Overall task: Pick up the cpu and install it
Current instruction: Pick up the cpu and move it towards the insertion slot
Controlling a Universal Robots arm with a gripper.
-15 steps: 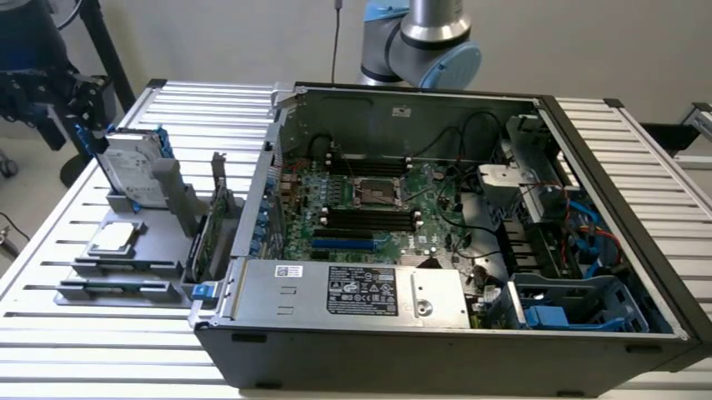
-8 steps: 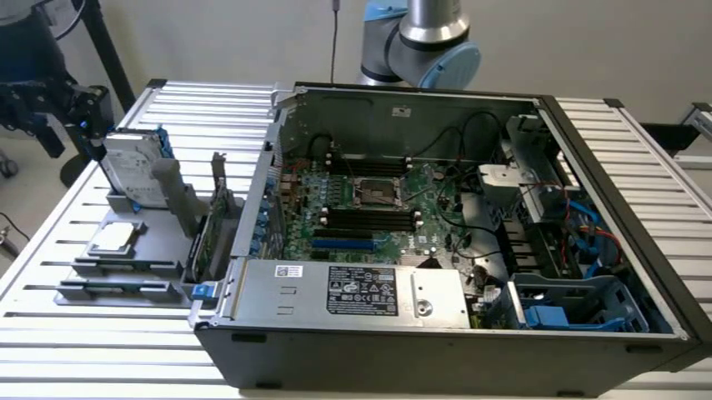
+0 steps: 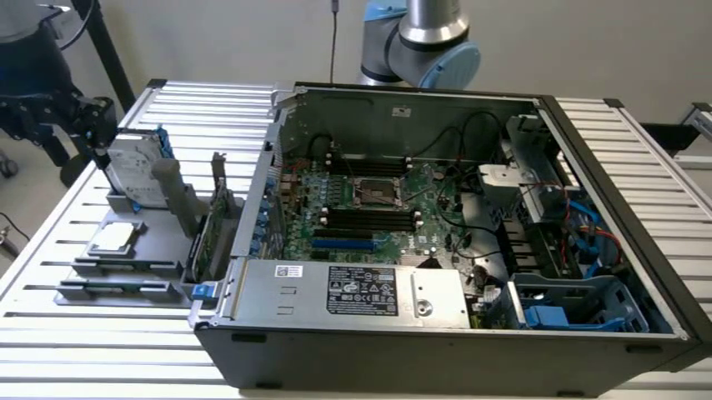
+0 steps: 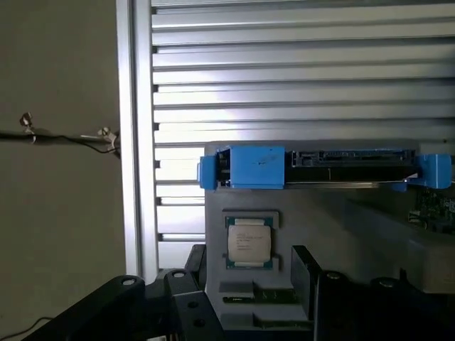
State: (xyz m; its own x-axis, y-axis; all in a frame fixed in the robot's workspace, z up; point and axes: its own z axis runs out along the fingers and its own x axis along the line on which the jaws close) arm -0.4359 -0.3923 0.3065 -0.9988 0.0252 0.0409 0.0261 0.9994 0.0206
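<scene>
Slatted metal table (image 3: 67,333) carries an open computer case (image 3: 445,350) lying on its side, green motherboard (image 3: 428,221) exposed, black-framed socket (image 3: 376,193) near the board's centre with no chip seated in it. Arm (image 3: 428,29) rises behind the case's far wall, with a blue-capped joint showing at its column. The gripper (image 3: 89,117) is at the exterior view's upper left, above the table edge and close beside the upright hard drive (image 3: 133,171). Grey parts holder (image 3: 145,268) sits on the table at the exterior view's left of the case. The hard drive with blue rails stands at the holder's far end, and a green card (image 3: 212,229) stands on edge next to the case wall. The cpu (image 3: 115,237) lies flat in its recess on the holder, silvery top up, well apart from the socket. In the wrist view the gripper (image 4: 247,284) has its black fingers (image 4: 186,273) spread wide, holding nothing, with the cpu (image 4: 249,241) visible beyond the gap, untouched.
</scene>
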